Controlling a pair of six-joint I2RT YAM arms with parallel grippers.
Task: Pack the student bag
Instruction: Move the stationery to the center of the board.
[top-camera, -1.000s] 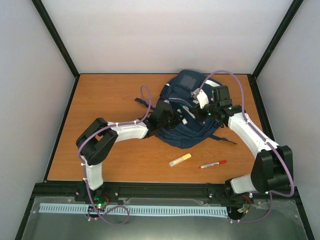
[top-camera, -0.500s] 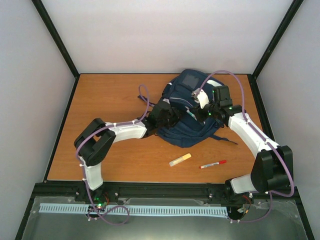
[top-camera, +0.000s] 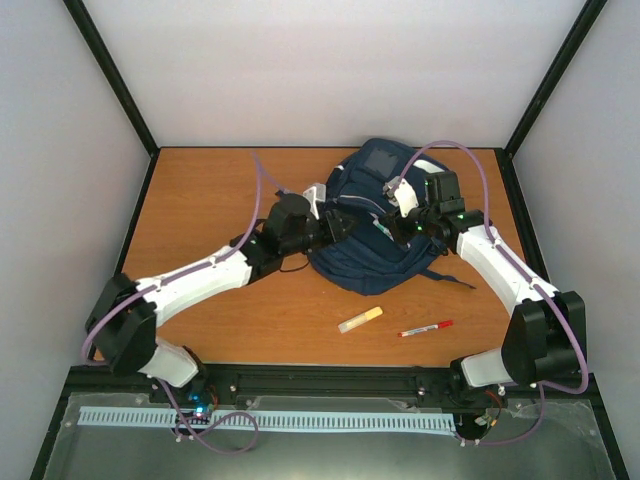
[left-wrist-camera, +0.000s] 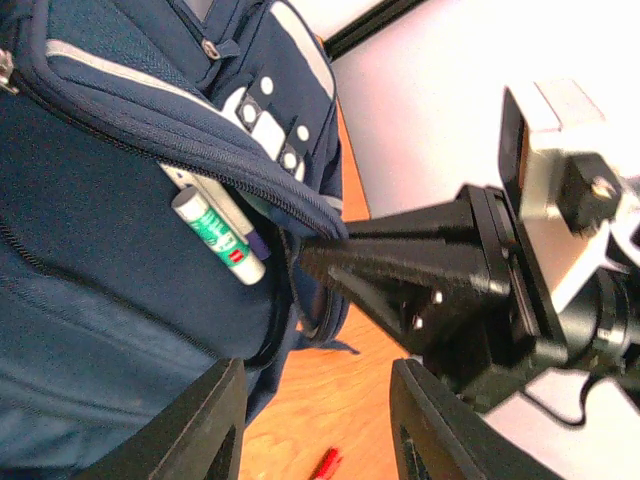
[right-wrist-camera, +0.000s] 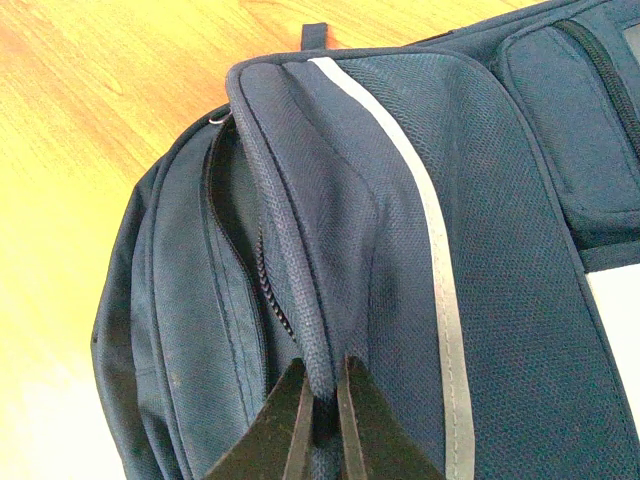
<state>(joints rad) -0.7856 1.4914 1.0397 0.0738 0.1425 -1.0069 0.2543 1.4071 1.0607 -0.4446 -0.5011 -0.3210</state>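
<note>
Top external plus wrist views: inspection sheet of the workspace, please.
Surface: wooden table, nothing wrong seen.
Job's things: student bag lying far centre-right, one pocket open, green-labelled marker in it.
Clutter: yellow-capped stick and red pen on the near table.
Tools: left tool open, empty, beside the bag; right tool shut on the bag's flap edge.
Cables: purple cables loop over both arms.
Surroundings: white walls, black frame posts.

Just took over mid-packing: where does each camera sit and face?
Top external: above, behind the bases, down onto table, student bag, left arm, right arm.
Left wrist: looks past its open left end effector into the bag's pocket.
Right wrist: looks along the right end effector, shut on the bag's edge.
Shared: red pen, top and left wrist.
</note>
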